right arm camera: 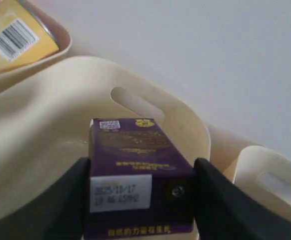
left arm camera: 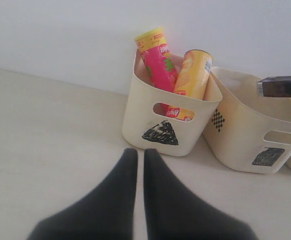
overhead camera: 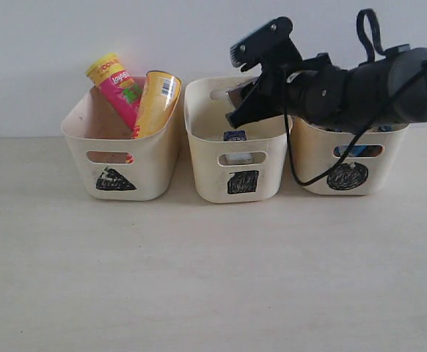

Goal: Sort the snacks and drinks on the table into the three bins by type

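Observation:
My right gripper (right arm camera: 141, 162) is shut on the dark purple drink carton (right arm camera: 135, 170) and holds it over the middle bin (right arm camera: 150, 85), the one with the square mark (overhead camera: 232, 172). In the exterior view the right gripper (overhead camera: 244, 103) reaches in from the right above that bin's rim. A blue-and-white carton (overhead camera: 235, 136) lies inside it. The pink canister (overhead camera: 118, 92) and the yellow-orange canister (overhead camera: 157, 103) lean in the triangle bin (overhead camera: 118, 172). My left gripper (left arm camera: 139, 156) is shut and empty, well above the table (left arm camera: 45, 140) in front of the triangle bin (left arm camera: 158, 112).
The circle bin (overhead camera: 345, 176) stands at the right, partly behind my right arm, and something blue (overhead camera: 356, 150) shows through its handle cut-out. A pale wall rises right behind the three bins. The beige table (overhead camera: 199, 279) stretches wide in front of them.

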You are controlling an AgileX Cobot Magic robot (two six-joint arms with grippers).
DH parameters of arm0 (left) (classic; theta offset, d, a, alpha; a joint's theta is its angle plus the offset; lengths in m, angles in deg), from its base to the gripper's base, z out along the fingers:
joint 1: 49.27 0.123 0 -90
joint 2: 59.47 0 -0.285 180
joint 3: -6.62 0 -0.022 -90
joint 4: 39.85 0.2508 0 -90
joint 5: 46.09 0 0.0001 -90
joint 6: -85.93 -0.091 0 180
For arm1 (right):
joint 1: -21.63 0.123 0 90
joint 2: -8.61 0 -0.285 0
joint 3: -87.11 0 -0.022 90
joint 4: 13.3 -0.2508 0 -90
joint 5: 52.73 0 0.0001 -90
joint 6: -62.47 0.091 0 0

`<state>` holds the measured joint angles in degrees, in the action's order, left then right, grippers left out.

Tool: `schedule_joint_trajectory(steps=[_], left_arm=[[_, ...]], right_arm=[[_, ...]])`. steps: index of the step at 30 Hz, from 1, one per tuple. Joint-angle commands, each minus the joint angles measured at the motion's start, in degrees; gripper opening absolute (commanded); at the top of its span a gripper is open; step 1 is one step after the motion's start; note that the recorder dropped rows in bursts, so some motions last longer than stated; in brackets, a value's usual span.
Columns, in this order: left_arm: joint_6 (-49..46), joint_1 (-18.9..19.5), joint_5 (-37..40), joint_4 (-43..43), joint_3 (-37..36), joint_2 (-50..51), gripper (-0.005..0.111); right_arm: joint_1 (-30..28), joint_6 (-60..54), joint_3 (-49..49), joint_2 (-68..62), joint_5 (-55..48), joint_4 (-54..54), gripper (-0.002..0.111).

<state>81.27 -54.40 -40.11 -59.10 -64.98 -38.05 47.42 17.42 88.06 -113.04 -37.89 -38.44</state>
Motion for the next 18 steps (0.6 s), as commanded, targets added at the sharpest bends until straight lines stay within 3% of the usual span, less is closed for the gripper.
schedule_joint_trajectory(steps=[1, 4, 7, 8, 11, 15, 18], left_arm=[[0.6, 0.2, 0.0, 0.2, -0.1, 0.2, 0.004], [0.6, 0.2, 0.0, 0.2, -0.1, 0.2, 0.004], [0.6, 0.2, 0.0, 0.2, -0.1, 0.2, 0.004], [0.6, 0.2, 0.0, 0.2, -0.1, 0.2, 0.004], [0.6, 0.2, 0.0, 0.2, -0.1, 0.2, 0.004], [0.6, 0.2, 0.0, 0.2, -0.1, 0.2, 0.004], [0.6, 0.2, 0.0, 0.2, -0.1, 0.2, 0.004]], right_arm=[[-0.1, -0.4, 0.4, -1.8, 4.2, -0.1, 0.004], [-0.1, -0.4, 1.4, -3.1, 3.5, -0.2, 0.020], [-0.1, -0.4, 1.9, -3.4, 3.4, -0.4, 0.047], [-0.1, -0.4, 1.9, -3.3, 4.1, -0.4, 0.062], [-0.1, -0.4, 1.9, -3.0, 5.7, -0.4, 0.083], [-0.1, -0.4, 1.9, -0.6, 5.8, -2.8, 0.076], [-0.1, -0.7, 1.9, 1.7, 5.8, -6.4, 0.058]])
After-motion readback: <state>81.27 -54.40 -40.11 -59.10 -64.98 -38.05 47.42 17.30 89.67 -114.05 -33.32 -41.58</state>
